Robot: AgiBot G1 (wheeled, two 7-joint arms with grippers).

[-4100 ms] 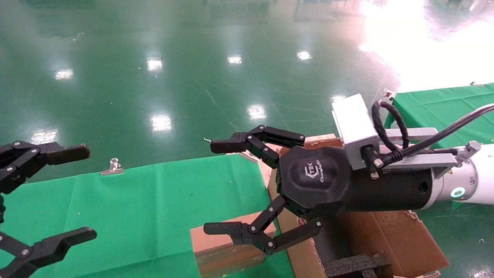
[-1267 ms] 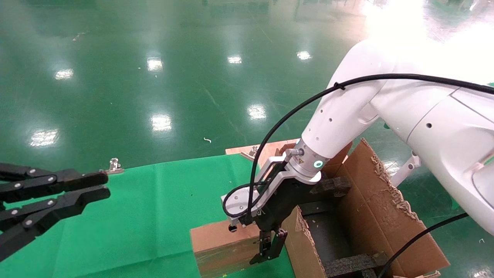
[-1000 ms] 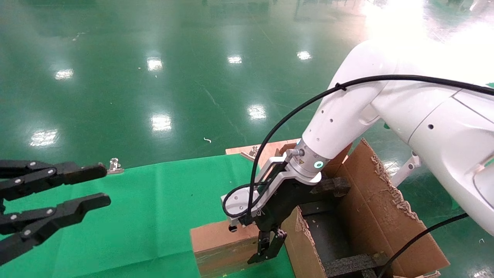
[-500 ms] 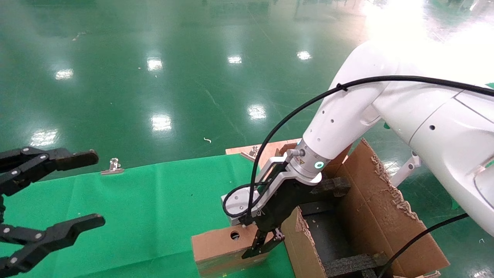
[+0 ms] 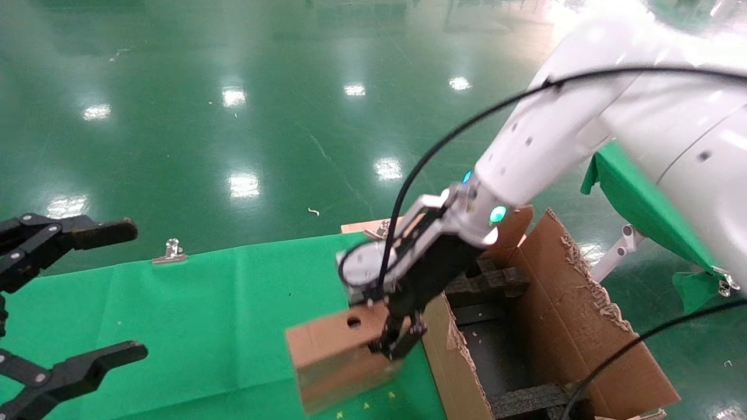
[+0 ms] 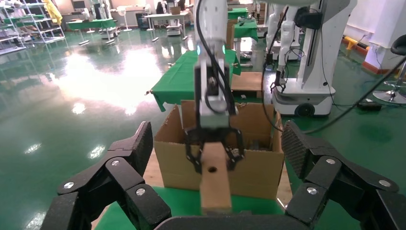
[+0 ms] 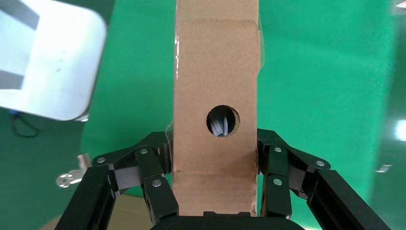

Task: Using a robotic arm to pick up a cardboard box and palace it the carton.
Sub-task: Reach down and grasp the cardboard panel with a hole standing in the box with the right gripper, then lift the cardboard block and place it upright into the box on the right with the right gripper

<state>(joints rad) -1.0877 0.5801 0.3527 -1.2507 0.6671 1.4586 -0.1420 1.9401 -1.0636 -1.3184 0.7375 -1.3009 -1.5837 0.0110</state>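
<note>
The cardboard box (image 5: 335,356), plain brown with a small round hole, hangs tilted just above the green cloth beside the carton. My right gripper (image 5: 402,333), black on the white robotic arm, is shut on it, its fingers (image 7: 153,177) pressing both long sides of the cardboard box (image 7: 215,72). The carton (image 5: 589,326) stands open right of the box, with ragged flaps and black foam inserts (image 5: 534,399) inside. The left wrist view shows the cardboard box (image 6: 214,187) held in front of the carton (image 6: 258,167). My left gripper (image 5: 117,291) hovers open at the far left, holding nothing.
A green cloth (image 5: 204,315) covers the table, pinned at its far edge by a metal clip (image 5: 170,252). A second green-covered table (image 5: 636,198) stands at the right behind the arm. A black cable (image 5: 642,341) trails over the carton's right flap. Shiny green floor lies beyond.
The right gripper closed on the box and lifted it off the cloth, tipping it up. The white arm rose. My left gripper went from nearly shut to wide open.
</note>
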